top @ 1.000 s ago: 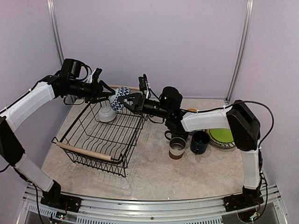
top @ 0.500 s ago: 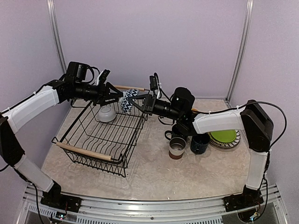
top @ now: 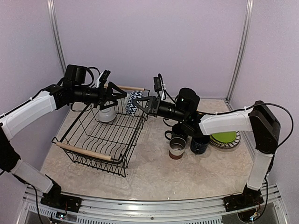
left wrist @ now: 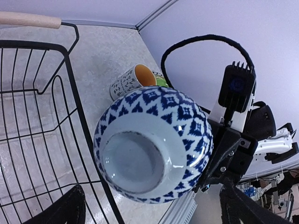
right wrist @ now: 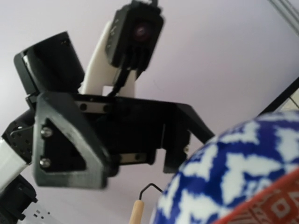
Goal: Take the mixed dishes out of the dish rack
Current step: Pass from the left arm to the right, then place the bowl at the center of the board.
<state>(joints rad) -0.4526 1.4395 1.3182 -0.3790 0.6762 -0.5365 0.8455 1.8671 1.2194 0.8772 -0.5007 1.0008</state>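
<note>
Above the beige table [top: 154,172], a blue-patterned bowl [top: 134,102] is being clamped at its rim by the right gripper [top: 141,103] over the far edge of the dish rack [top: 88,151]; the fingers of the left gripper [top: 118,95] are being held apart near it

Both arms I was driving wore smooth white shells on their long links, the left arm [top: 29,108] and right arm [top: 219,122] alike, with black joint housings and bases. Thin black cables [left wrist: 205,38] looped along them. The left gripper [top: 116,94] was angular black plastic with silver screws [right wrist: 45,132]; a white bracket [right wrist: 100,53] carried its black camera [right wrist: 138,29].
</note>
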